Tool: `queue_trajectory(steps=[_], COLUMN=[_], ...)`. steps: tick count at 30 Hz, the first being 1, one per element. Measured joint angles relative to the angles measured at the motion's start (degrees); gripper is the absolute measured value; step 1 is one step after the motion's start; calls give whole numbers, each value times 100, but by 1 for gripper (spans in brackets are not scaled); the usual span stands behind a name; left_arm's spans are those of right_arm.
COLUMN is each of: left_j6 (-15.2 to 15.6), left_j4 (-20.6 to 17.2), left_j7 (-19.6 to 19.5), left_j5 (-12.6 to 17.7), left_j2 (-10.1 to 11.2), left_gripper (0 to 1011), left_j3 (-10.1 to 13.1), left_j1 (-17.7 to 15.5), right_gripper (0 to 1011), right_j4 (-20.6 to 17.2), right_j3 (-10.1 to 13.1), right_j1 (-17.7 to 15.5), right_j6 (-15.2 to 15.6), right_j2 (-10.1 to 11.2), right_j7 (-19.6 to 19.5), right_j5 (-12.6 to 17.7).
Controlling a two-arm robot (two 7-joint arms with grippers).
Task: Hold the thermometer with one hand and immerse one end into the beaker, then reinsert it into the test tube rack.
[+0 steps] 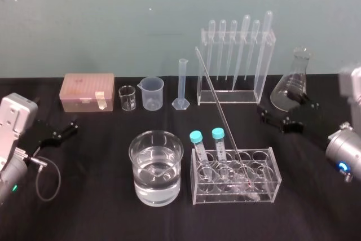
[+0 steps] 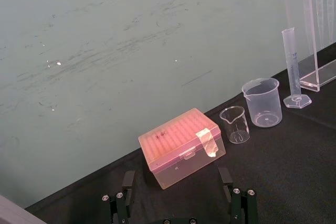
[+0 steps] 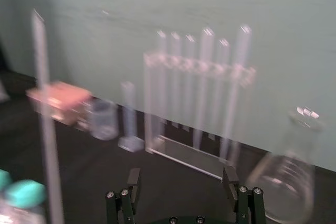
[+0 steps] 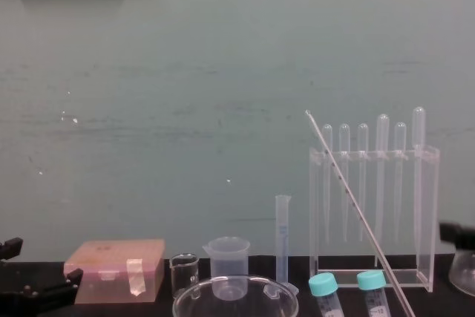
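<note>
Nothing gripped yet: the long clear glass thermometer (image 1: 217, 103) leans in the low clear acrylic rack (image 1: 274, 179) up front, red tip down. The right black gripper (image 1: 274, 118) hovers near it, jaws wide. The left black gripper (image 1: 61, 132) sits parked, wide too. Next, likely: pinch the stem and lift toward the large glass beaker of water.

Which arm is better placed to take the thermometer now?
Right. The right gripper, open, lies close to the thermometer leaning in the test tube rack; the left gripper lies far across the table, past the large glass beaker.
</note>
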Motion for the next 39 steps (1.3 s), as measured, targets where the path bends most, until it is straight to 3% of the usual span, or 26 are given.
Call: queue_trajectory(steps=[3,7,13,19,25,39], left_j6=[0,0,0,0,0,0], left_j4=[0,0,0,0,0,0], left_j7=[0,0,0,0,0,0], left_j5=[0,0,0,0,0,0], left_j2=[0,0,0,0,0,0], left_gripper=[1008,1008,1008,1008,1008,1008], left_j3=[0,-1,0,0,0,0], left_j1=[0,0,0,0,0,0], right_gripper=[1003,1003,1003,1003,1003,1003], right_j4=[-389,-640,-774,-449,-118,6], right_j3=[188,237,-40,-549,-843,-1078], right_j1=[12,139,561,1167,1596,1873], right_j6=[411,720,1010,1261,1385,1495], right_j2=[136,196,237,99,-143,-282], right_j7=[536,1006,1610,1728,1709,1665], right_j5=[500,804,1025,792,636,455])
